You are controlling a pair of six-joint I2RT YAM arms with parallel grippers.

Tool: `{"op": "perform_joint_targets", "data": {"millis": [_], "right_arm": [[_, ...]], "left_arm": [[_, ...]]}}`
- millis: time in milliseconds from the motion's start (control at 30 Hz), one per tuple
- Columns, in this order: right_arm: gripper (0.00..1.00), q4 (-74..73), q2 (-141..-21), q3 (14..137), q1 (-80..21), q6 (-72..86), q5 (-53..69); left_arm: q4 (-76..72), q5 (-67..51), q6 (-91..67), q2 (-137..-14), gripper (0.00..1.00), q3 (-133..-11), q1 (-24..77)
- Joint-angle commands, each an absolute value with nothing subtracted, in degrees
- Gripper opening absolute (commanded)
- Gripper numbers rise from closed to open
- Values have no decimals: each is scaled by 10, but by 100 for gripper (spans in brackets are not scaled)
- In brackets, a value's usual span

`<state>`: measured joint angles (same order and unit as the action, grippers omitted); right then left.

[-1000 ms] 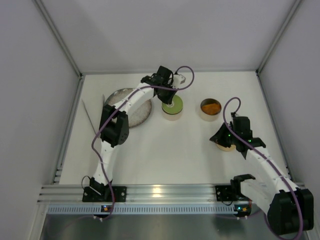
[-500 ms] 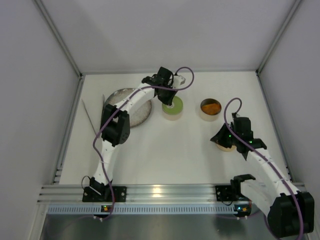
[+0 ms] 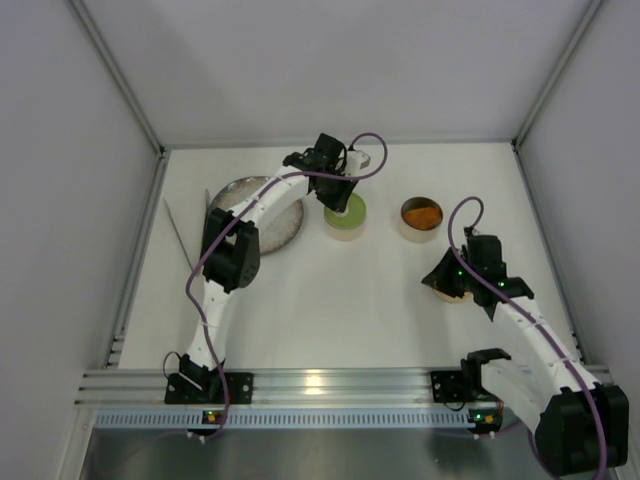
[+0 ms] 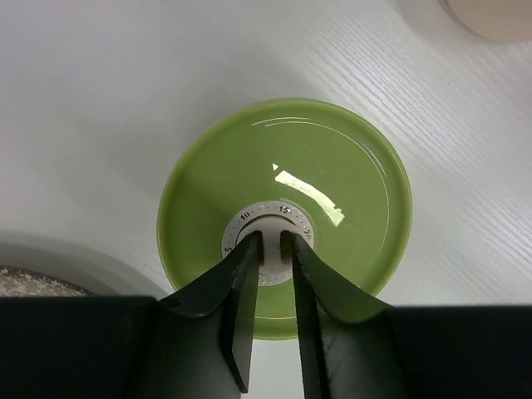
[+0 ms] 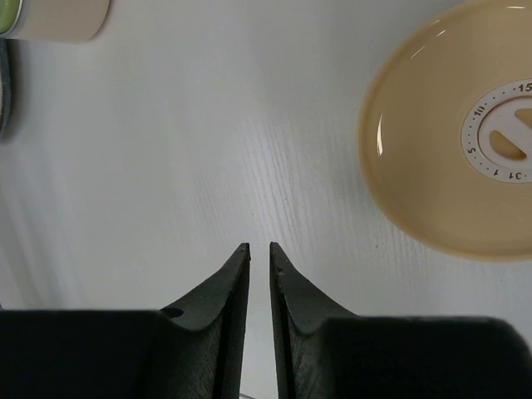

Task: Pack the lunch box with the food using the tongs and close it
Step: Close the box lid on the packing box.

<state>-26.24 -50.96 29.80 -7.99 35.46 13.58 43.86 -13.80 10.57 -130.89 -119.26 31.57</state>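
Lunch-box round green lid [image 4: 332, 166], white-centred: directly beneath left gripper [image 4: 272, 239], jaws narrowly parted astride centre, grip indeterminate. Round tan lid [image 5: 432, 150]: flat on white table [image 5: 166, 166], ahead-right of right gripper [image 5: 258, 248], jaws slightly apart, empty.

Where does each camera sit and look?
Top: above and behind, looking down on the white table; left arm and right arm show.
Left wrist: behind the left gripper, looking down on the round green lid.
Right wrist: behind the right gripper, looking down beside the round tan lid.
Top and left wrist share the green lid.
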Motion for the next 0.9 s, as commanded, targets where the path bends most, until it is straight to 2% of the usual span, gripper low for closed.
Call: {"op": "perform_joint_targets", "data": {"millis": [0,233,500,700,867], "right_arm": [[15,-264,-501,321,-76,346,133],[15,-265,-502,326,-76,345,136],[17,-252,-525,373,-76,341,135],[24,-219,-580,441,-90,350,136],[26,-173,-674,529,-125,375,111]], "left_arm": [[459,-146,91,-1301,31,-1207,315],[444,-136,82,-1276,35,-1216,316],[434,-134,69,-1259,45,-1226,316],[431,-134,66,-1246,46,-1230,315],[411,-129,41,-1216,47,-1238,305]]}}
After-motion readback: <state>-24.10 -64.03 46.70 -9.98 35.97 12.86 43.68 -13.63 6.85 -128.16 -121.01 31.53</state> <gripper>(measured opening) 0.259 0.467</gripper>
